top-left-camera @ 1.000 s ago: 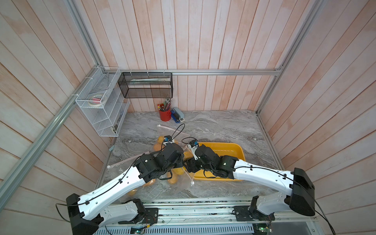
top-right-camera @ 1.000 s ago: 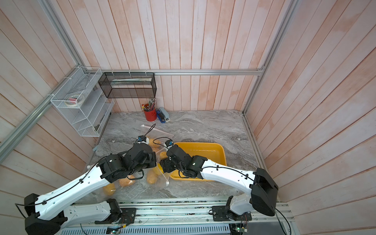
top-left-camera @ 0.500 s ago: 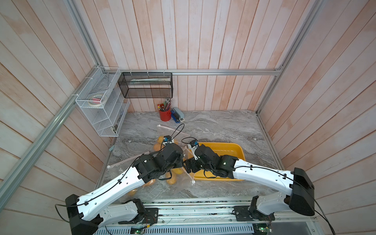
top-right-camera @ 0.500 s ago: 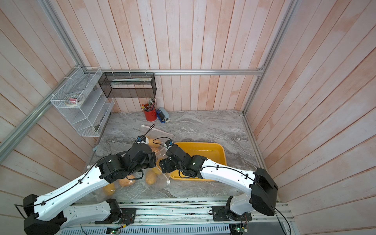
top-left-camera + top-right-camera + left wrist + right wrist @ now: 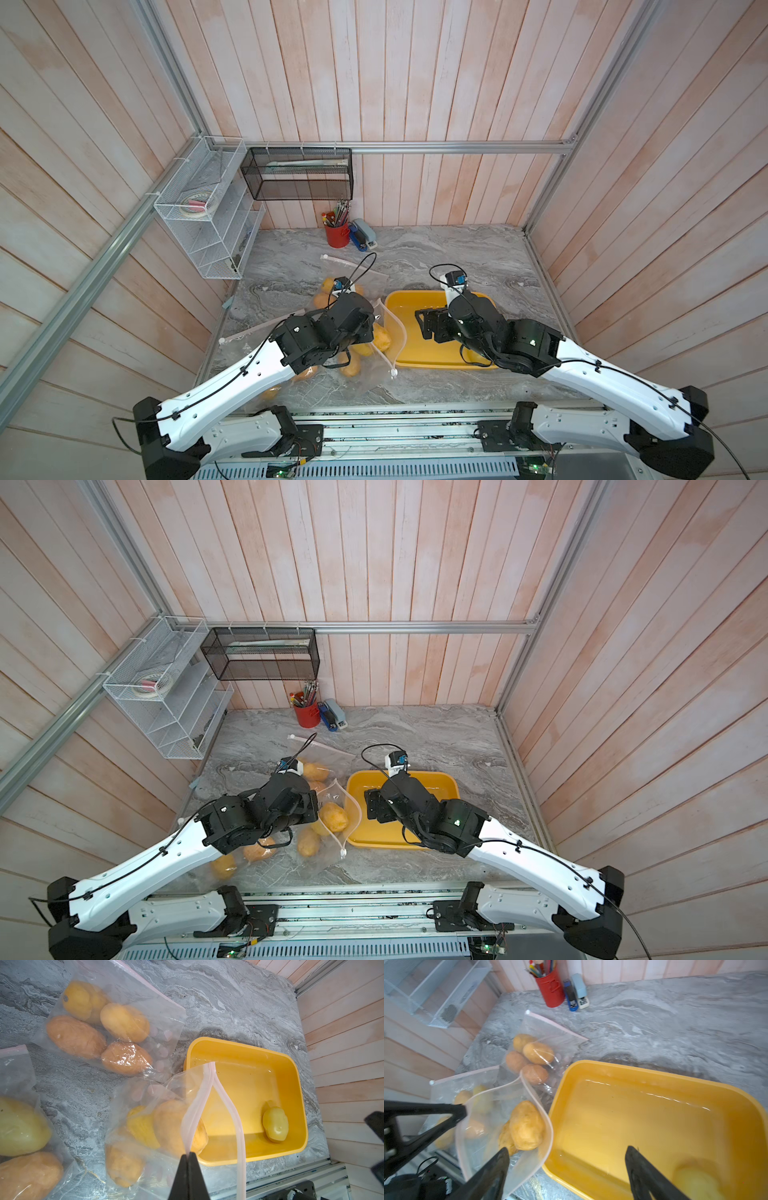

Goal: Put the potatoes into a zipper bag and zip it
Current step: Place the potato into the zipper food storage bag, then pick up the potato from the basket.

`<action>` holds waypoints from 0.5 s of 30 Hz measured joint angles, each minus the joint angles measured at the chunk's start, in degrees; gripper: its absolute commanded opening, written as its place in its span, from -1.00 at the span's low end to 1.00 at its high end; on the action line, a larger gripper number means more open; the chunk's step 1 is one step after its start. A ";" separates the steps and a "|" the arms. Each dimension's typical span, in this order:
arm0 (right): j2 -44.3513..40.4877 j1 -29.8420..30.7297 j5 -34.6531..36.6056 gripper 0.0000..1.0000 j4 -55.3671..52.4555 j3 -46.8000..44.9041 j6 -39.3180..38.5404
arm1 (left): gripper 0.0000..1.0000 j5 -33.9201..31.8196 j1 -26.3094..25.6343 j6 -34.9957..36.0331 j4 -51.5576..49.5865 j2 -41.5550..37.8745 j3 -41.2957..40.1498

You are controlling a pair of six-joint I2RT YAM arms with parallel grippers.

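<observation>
1. The left fingers [image 5: 189, 1159] are pinched tight together on the pink zip strip [image 5: 197, 1105] of a clear zipper bag [image 5: 135, 1093]. They're holding that edge up, so the mouth gapes open just beside the rim of the yellow tray [image 5: 245, 1047].
2. That bag's got a few potatoes [image 5: 172, 1124] in it. A big orange-brown one sits right at the mouth, and the others are lower down on the grey marble-look worktop [image 5: 228, 1001].
3. The right fingers [image 5: 494, 1172] are spread wide with nothing between them. They hang over the tray on the side nearest the bag's mouth.
4. One pale yellow potato [image 5: 275, 1124] lies alone in the tray, near a corner. In the right wrist view it's just a blur under one finger.
5. A second bag [image 5: 166, 1012] lies flat farther back on the worktop with four potatoes inside.
6. A third bag [image 5: 16, 1068] lies on the left arm's side. At least two potatoes show in it, and the arm covers part of it in both top views.
7. A red pen cup [image 5: 550, 991] and two staplers [image 5: 575, 995] stand at the back wall, well apart from all this.
</observation>
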 measured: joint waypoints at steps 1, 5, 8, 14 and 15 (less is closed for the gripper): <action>-0.07 -1.44 0.42 0.82 -1.42 -0.28 0.59 | -1.00 0.00 0.00 0.00 0.00 0.00 0.00; -1.75 -11.98 -1.49 0.78 -3.96 -5.70 1.40 | -1.00 0.02 0.00 -0.02 0.00 0.00 0.00; -3.93 -21.81 -6.10 0.80 -4.83 -11.23 1.01 | -1.00 0.00 0.00 -0.04 0.00 -0.02 0.00; -5.05 -29.75 -11.56 0.85 -4.61 -17.53 1.14 | -1.00 0.00 0.00 -0.02 -0.04 -0.02 0.00; -4.31 -29.92 -12.63 0.79 -4.52 -18.34 1.11 | -1.00 -0.02 0.00 -0.04 -0.04 -0.02 0.00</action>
